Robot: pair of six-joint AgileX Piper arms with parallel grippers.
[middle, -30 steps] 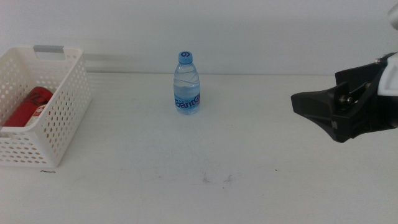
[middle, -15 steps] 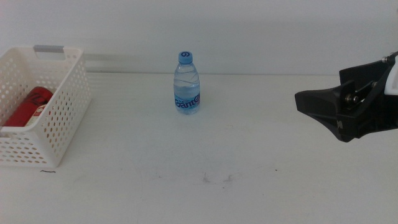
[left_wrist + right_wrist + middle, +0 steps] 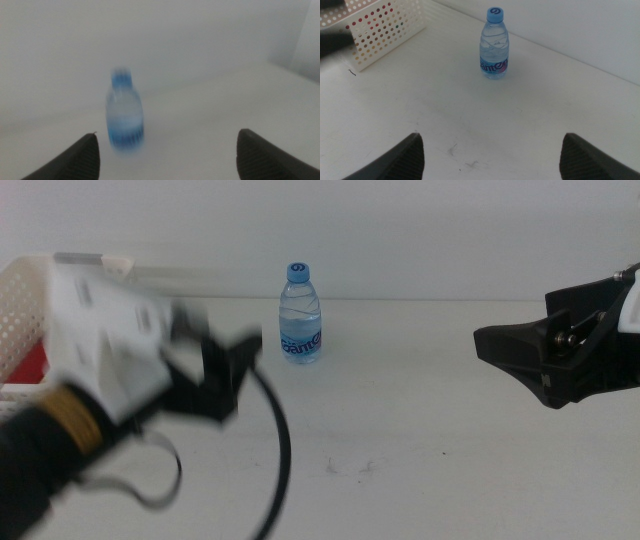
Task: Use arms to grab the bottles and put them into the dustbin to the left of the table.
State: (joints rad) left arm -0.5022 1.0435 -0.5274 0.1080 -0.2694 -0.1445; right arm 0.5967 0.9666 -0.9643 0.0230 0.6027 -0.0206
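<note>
A small clear water bottle (image 3: pixel 300 315) with a blue cap and label stands upright at the back middle of the white table (image 3: pixel 420 440). My left arm sweeps in from the left, motion-blurred, and its gripper (image 3: pixel 248 348) is a short way left of the bottle. In the left wrist view the bottle (image 3: pixel 124 117) stands ahead of the open gripper (image 3: pixel 167 134). My right gripper (image 3: pixel 480 342) hovers at the right, open and empty, far from the bottle (image 3: pixel 494 45). The white dustbin (image 3: pixel 25 300) is mostly hidden behind the left arm. A red can (image 3: pixel 30 362) lies inside it. No yellow-juice bottle shows.
The dustbin (image 3: pixel 380 25) stands at the table's left side, red showing through its holes. Faint dark scuff marks (image 3: pixel 350 468) lie on the table in front of the bottle. A pale wall runs behind the table.
My left arm has swung into the middle view from the left and now covers most of the dustbin. The bottle and my right gripper have not moved in the last half second.
</note>
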